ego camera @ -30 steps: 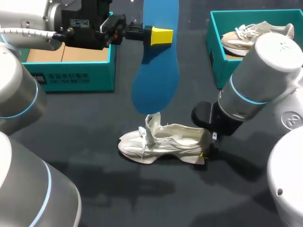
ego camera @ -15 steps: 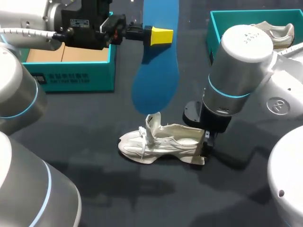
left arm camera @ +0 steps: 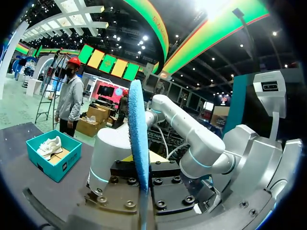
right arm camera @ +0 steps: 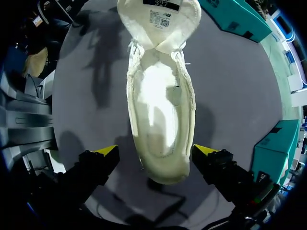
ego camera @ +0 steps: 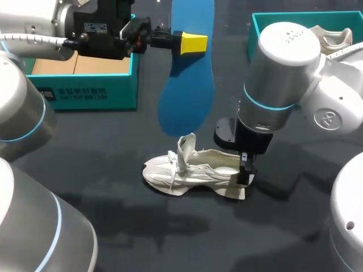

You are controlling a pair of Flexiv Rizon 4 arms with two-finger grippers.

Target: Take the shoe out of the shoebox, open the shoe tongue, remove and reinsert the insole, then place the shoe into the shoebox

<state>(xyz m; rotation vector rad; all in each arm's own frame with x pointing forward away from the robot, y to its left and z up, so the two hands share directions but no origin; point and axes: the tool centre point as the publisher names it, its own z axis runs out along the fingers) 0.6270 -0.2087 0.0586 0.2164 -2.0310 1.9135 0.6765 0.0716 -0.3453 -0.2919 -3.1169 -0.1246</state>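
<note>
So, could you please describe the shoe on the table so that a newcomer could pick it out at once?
Find the dark table and the blue insole held above its middle. Just below it stands a cream shoe, heel between the open fingers of the right gripper. Unlike the other shoe, in the teal shoebox at far right, it sits out on the table, tongue raised.

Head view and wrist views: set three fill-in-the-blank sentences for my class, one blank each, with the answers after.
1. The insole held up by the left gripper is coloured ____.
2. The right gripper is open around the white shoe's ____.
3. A second shoe lies in the shoebox on the robot's ____ side.
Answers: blue; heel; right.
</note>
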